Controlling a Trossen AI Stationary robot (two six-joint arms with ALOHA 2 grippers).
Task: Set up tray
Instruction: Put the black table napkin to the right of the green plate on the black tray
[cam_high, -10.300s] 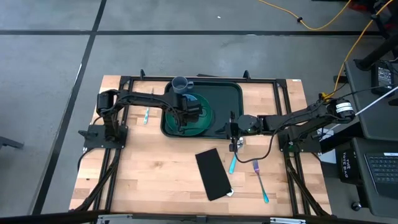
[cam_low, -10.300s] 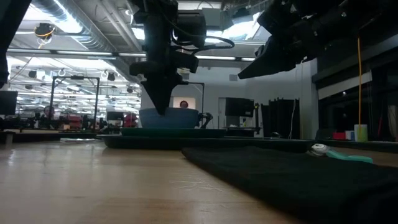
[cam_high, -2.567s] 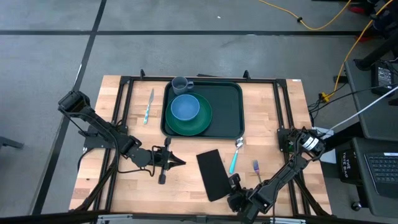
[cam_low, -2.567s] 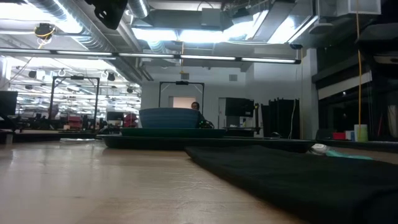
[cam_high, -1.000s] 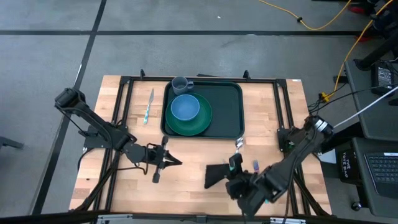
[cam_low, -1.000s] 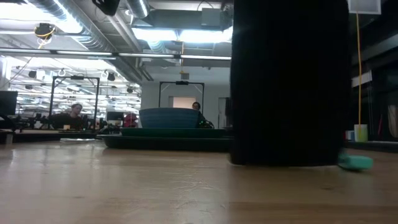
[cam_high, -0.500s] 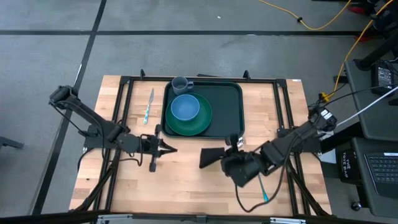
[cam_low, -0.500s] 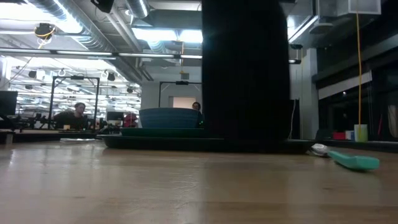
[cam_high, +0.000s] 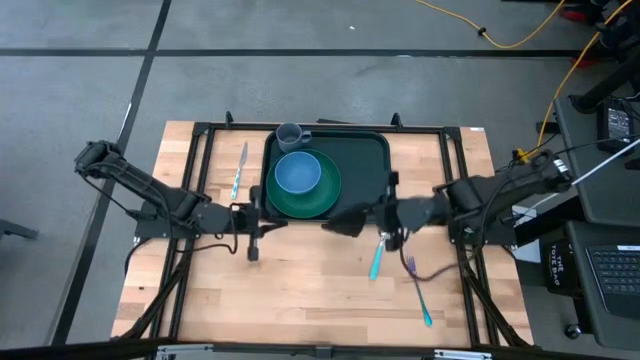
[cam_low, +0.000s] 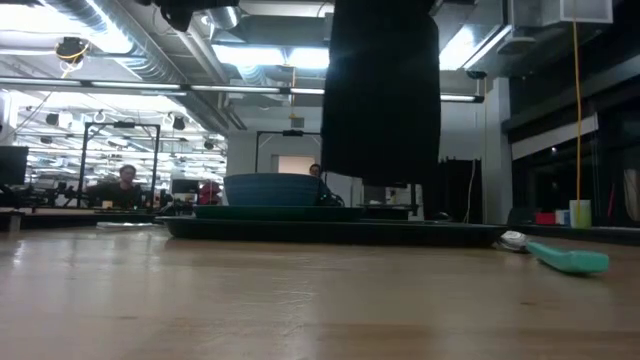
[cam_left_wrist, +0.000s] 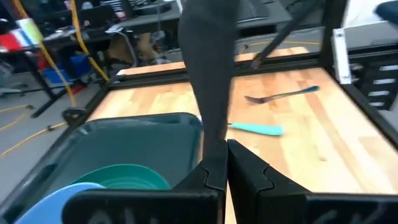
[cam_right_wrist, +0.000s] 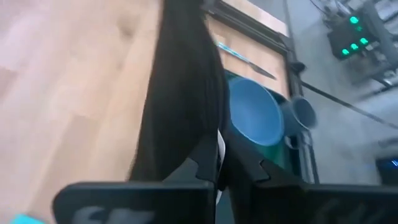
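The dark green tray (cam_high: 365, 170) lies at the table's far middle. It carries a green plate (cam_high: 322, 200), a blue bowl (cam_high: 297, 172) and a grey cup (cam_high: 289, 135). My right gripper (cam_high: 368, 217) hovers at the tray's near edge, shut on a black napkin (cam_low: 380, 90) that hangs over that edge. My left gripper (cam_high: 272, 223) is shut with nothing in it, just off the tray's near left corner. It points at the napkin (cam_left_wrist: 208, 68) from the left and stays apart from it. My right gripper pinches the black napkin's upper part (cam_right_wrist: 198, 140) between its two fingers. The fingers come from the table's right, slanting down. The napkin hangs slack below them, its lower edge (cam_low: 375, 178) lifted clear above the tray's rim.
A knife (cam_high: 238, 170) lies left of the tray. A teal spoon (cam_high: 376, 260) and a teal-handled fork (cam_high: 418, 290) lie on the bare wood near the right arm. Black frame rails run along the table's edges.
My right gripper, still shut, has swung from the near right of the table toward the far edge and up to the tray. The napkin's lower end stood on the table and now hangs clear. My left gripper has gone toward the far edge, nearer the tray.
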